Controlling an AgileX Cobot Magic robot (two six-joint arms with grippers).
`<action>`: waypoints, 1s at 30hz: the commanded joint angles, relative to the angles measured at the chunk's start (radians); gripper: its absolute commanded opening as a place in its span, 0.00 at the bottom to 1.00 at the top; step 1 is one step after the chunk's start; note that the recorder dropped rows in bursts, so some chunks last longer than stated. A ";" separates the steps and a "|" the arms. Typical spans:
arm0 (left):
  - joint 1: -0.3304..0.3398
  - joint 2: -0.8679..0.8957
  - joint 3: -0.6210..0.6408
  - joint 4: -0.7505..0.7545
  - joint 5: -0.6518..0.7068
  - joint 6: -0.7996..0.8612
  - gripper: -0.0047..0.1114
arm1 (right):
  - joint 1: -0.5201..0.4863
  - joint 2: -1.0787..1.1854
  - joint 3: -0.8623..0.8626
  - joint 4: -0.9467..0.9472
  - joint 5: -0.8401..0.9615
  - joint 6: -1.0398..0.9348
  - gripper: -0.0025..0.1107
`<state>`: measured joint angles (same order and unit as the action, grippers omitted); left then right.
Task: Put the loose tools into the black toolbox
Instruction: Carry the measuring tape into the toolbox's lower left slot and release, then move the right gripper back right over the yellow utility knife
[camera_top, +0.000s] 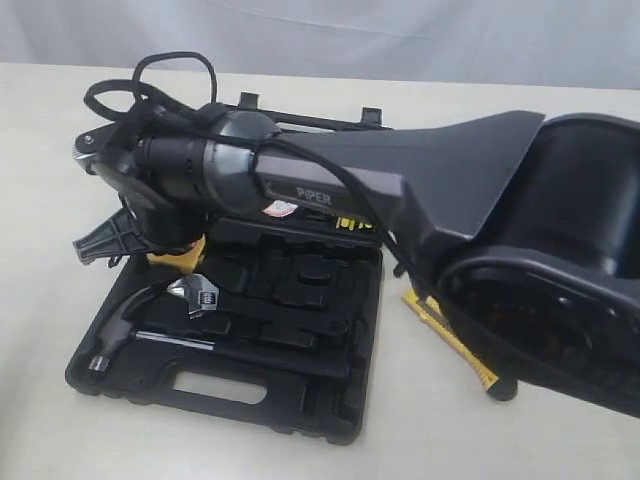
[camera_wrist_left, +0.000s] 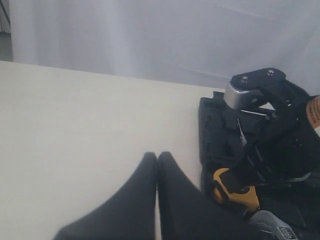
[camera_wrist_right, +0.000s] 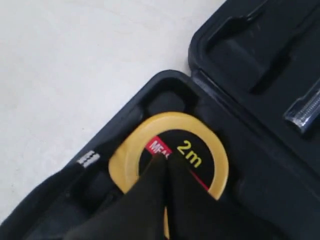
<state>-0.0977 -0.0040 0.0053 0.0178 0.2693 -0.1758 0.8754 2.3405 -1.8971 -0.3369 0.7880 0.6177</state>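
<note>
Lab w/ white curtain (camera_wrist_left: 150, 35), beige table (camera_wrist_left: 75, 125)

A black-handled hammer (camera_top: 125, 325) lies just beside a silver adjustable wrench (camera_top: 195, 293), with pale table (camera_top: 40, 150) and white curtain (camera_top: 400, 40) around.

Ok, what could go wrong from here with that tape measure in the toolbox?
The right pincer is shut and empty just over the yellow tape measure in a corner recess of the black toolbox; nudged off-centre, it may perch on the rim. Its arm reaches across the open case with the pincer close to the wrench, so pulling back low could knock it.
</note>
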 joint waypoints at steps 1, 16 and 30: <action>-0.006 0.004 -0.005 0.005 0.001 0.000 0.04 | -0.007 -0.037 0.002 -0.005 0.004 -0.012 0.02; -0.006 0.004 -0.005 0.005 0.001 0.000 0.04 | -0.007 -0.056 0.002 0.025 0.033 -0.088 0.02; -0.006 0.004 -0.005 0.005 0.001 0.000 0.04 | -0.044 -0.652 0.264 -0.014 0.433 -0.322 0.02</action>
<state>-0.0977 -0.0040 0.0053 0.0178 0.2693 -0.1758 0.8440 1.7827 -1.7179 -0.3468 1.1974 0.3134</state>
